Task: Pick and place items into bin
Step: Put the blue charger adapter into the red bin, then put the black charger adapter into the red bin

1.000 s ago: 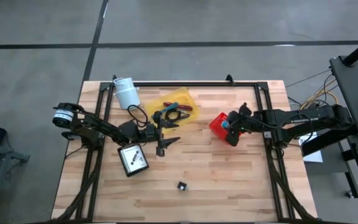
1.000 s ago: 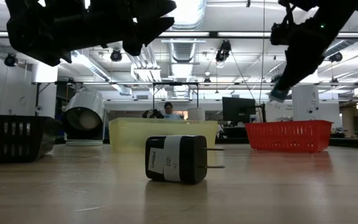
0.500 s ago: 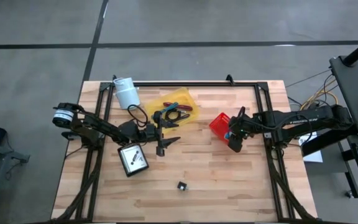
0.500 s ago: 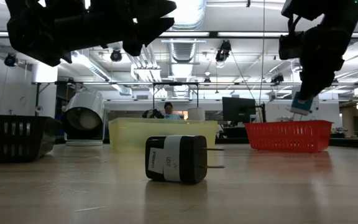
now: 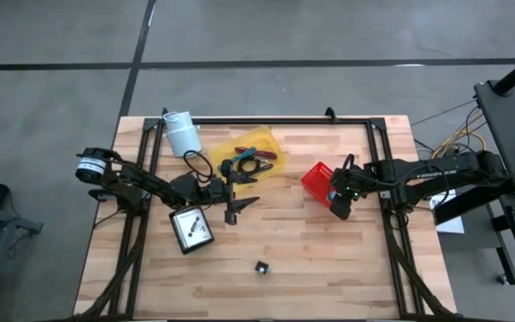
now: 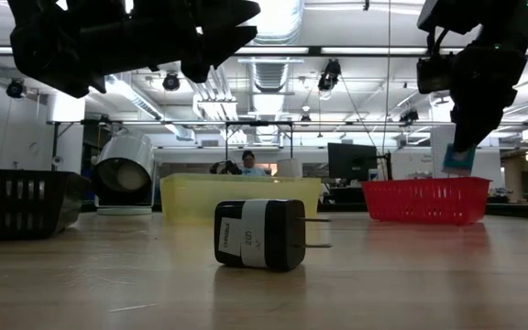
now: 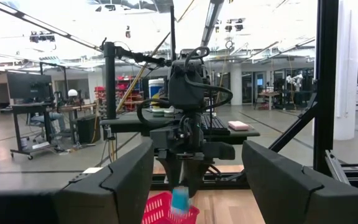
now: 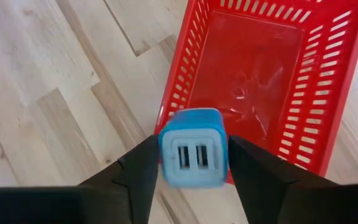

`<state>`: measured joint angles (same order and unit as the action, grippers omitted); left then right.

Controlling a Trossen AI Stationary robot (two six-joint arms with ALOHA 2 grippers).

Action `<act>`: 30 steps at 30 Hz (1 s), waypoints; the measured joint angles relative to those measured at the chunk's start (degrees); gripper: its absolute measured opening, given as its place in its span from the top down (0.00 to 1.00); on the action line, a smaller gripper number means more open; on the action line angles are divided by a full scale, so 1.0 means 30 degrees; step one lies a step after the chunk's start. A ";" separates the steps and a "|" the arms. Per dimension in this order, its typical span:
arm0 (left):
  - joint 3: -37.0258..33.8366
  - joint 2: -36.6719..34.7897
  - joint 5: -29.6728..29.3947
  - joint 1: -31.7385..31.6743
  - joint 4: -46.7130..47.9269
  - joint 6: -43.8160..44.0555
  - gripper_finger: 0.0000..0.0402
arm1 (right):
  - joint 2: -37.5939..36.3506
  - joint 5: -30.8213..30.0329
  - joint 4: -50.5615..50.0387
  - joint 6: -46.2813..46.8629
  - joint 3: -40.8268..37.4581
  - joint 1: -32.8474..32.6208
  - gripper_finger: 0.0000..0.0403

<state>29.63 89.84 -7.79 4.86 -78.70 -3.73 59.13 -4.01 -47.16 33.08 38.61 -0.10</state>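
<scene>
1. The black plug adapter (image 6: 260,235) lying on its side in the low view carries a white label with small dark print, too small to read; its two prongs point toward the red bin (image 6: 425,200).
2. The blue cube charger (image 8: 193,155) in the right wrist view bears no readable writing; its face shows two slots side by side.
3. The right gripper (image 8: 191,163) is opening to let go of the blue cube charger, one finger on each side, with it still above the table just at the near rim of the red bin (image 8: 253,81), which looks bare inside.
4. From above, the right gripper (image 5: 341,199) sits at the edge of the red bin (image 5: 316,179), right of the table's middle.
5. The left gripper (image 5: 240,199) hangs above the table centre-left with its fingers spread wide and nothing between them; the left wrist view looks past them to the right arm and its blue cube charger (image 7: 179,200).
6. A yellow bin (image 5: 256,154) holds dark and red tools; a white roll (image 5: 182,132) stands near the far-left corner; a black tray (image 5: 191,230) with a white face lies beside the left arm.
7. The table (image 5: 329,259) is pale butcher-block wood with a black frame.
8. Beyond it is a bright workshop with ceiling lights, ducts and monitors; a person (image 6: 248,163) sits far back.
</scene>
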 joint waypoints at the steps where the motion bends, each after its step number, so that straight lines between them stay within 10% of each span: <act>1: 0.0000 0.0000 0.0000 0.0000 0.0003 0.0003 0.43 | 0.0000 0.0000 0.0000 0.0000 0.0000 0.0000 0.54; 18: 0.0000 0.0000 0.0000 0.0000 0.0090 0.0022 0.43 | 0.0000 -0.0154 0.2624 -0.0503 0.0007 -0.0007 0.50; 30: -0.0015 -0.0015 0.0000 0.0007 0.1269 0.0121 0.43 | 0.0000 -0.0058 1.0670 -0.8635 0.0015 -0.1312 0.50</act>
<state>29.58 89.80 -7.79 4.89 -74.89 -3.36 59.13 -4.19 -15.15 7.17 38.65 -4.03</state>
